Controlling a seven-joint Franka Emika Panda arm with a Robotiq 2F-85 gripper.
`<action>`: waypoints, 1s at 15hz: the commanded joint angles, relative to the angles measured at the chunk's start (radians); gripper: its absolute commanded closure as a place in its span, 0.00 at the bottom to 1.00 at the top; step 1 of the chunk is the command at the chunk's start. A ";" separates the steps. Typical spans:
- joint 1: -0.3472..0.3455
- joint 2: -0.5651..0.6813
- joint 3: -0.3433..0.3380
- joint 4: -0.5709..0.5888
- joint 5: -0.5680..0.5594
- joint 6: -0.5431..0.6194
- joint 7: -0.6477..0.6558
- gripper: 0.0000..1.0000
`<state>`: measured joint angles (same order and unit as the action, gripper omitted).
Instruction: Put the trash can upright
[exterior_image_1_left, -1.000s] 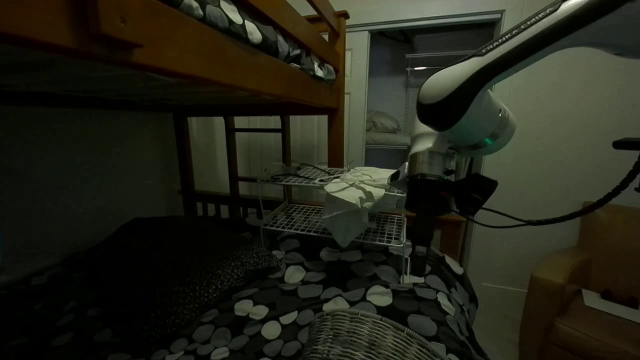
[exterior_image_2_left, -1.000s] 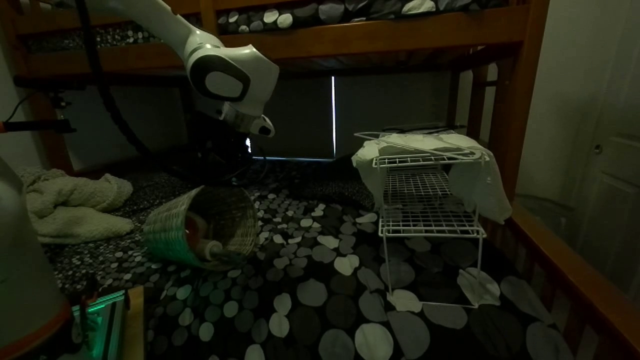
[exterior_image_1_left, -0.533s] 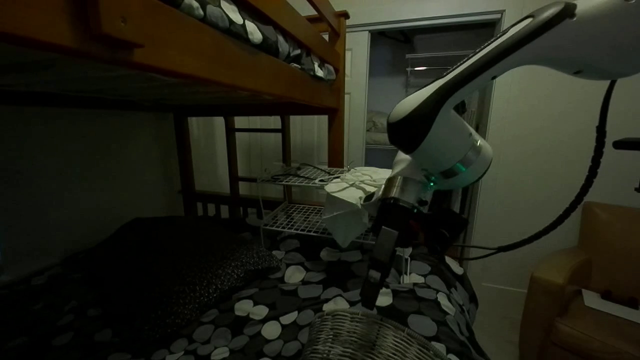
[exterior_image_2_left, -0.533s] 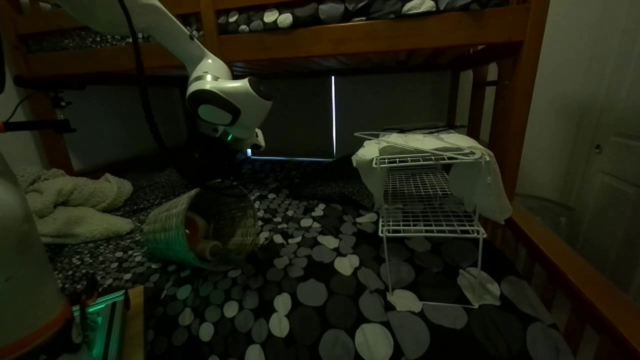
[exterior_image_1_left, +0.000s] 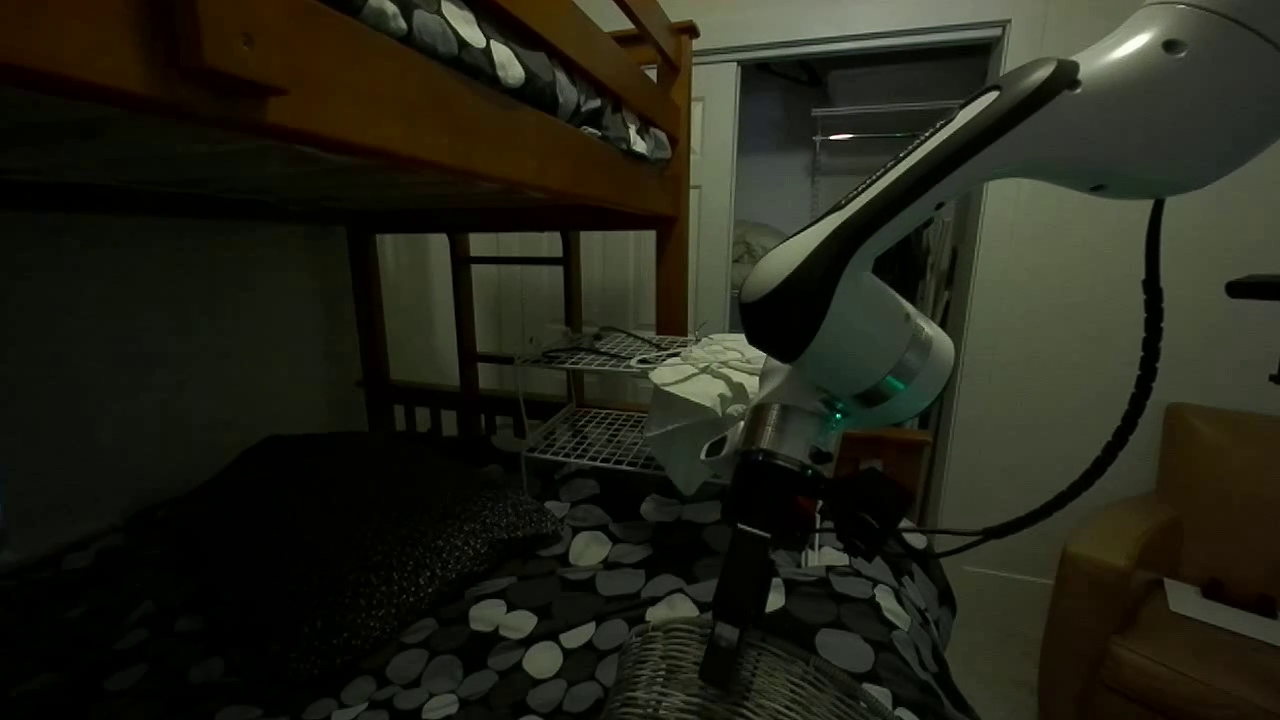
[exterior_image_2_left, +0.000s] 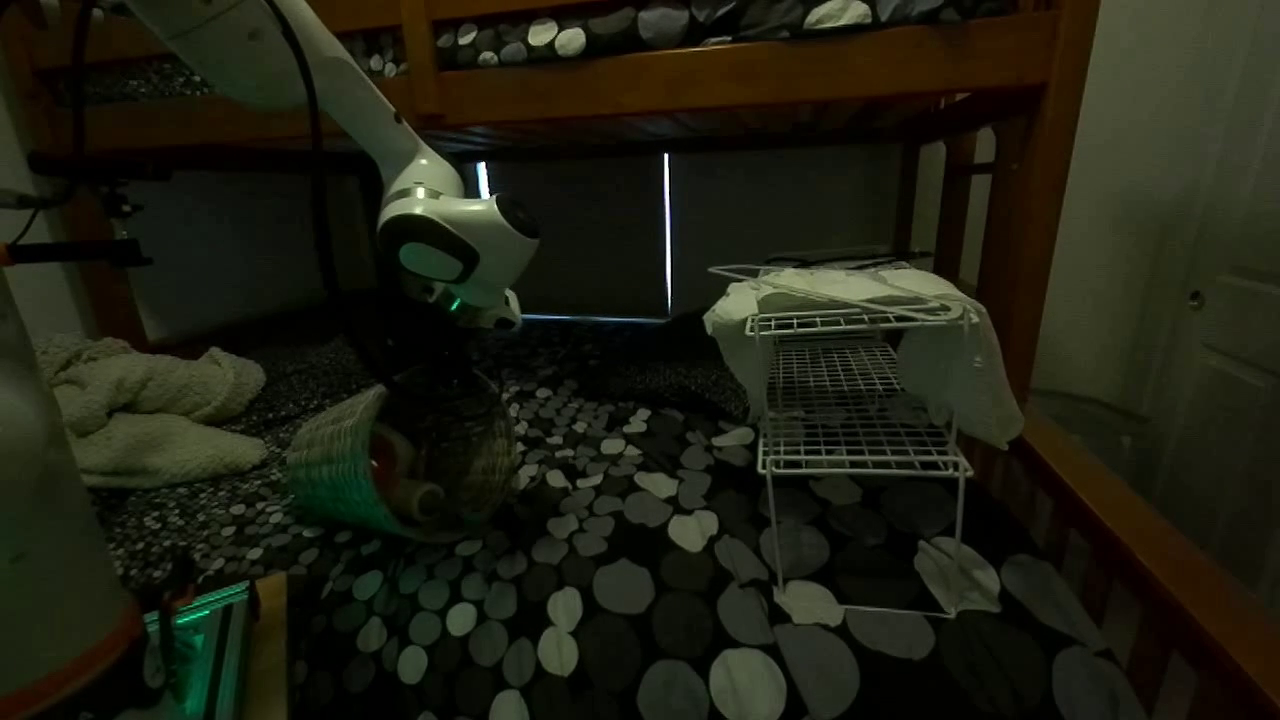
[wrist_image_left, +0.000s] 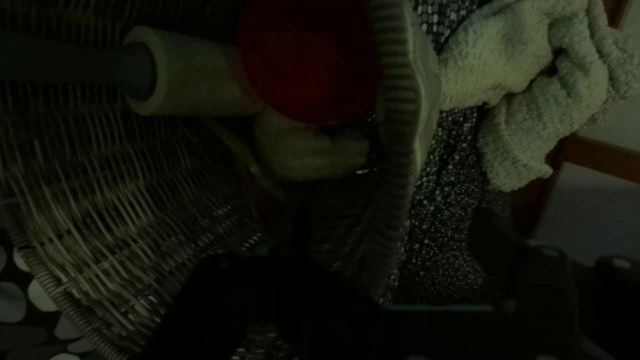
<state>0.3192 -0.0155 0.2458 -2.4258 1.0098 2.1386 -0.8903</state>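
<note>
The trash can shows as a woven wicker basket lying on its side on the bed, in both exterior views (exterior_image_1_left: 680, 675) (exterior_image_2_left: 335, 460) and the wrist view (wrist_image_left: 407, 125). No tipped mesh bin shows. Inside it lie a red rounded thing (wrist_image_left: 310, 60) and a pale roller (wrist_image_left: 195, 75) with a grey handle. My gripper (exterior_image_1_left: 718, 665) points down and overlaps the basket's upper wall in an exterior view. In the dark wrist view its jaws (wrist_image_left: 392, 225) look apart, one over the basket's inside and one outside the wall. Contact with the wall cannot be told.
A white wire rack (exterior_image_2_left: 860, 465) with a pale cloth (exterior_image_2_left: 975, 370) stands on the bed. A fluffy blanket (exterior_image_2_left: 160, 410) lies beside the basket. A dark pillow (exterior_image_1_left: 350, 520) lies aside. The upper bunk rail (exterior_image_2_left: 750, 80) hangs overhead. A dim round see-through object (exterior_image_2_left: 1090, 425) shows beyond the bed's edge.
The arm has swung toward the basket and lowered, bringing the gripper from beside the rack down to the basket's wall. The basket has not visibly moved.
</note>
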 joint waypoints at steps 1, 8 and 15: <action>0.001 0.018 0.033 0.013 0.014 0.074 0.019 0.50; -0.005 0.048 0.048 0.044 0.018 0.029 0.052 0.99; -0.008 0.020 0.053 0.111 0.056 -0.263 -0.147 0.96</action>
<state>0.3160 0.0486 0.2865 -2.3427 1.0687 1.9659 -0.9720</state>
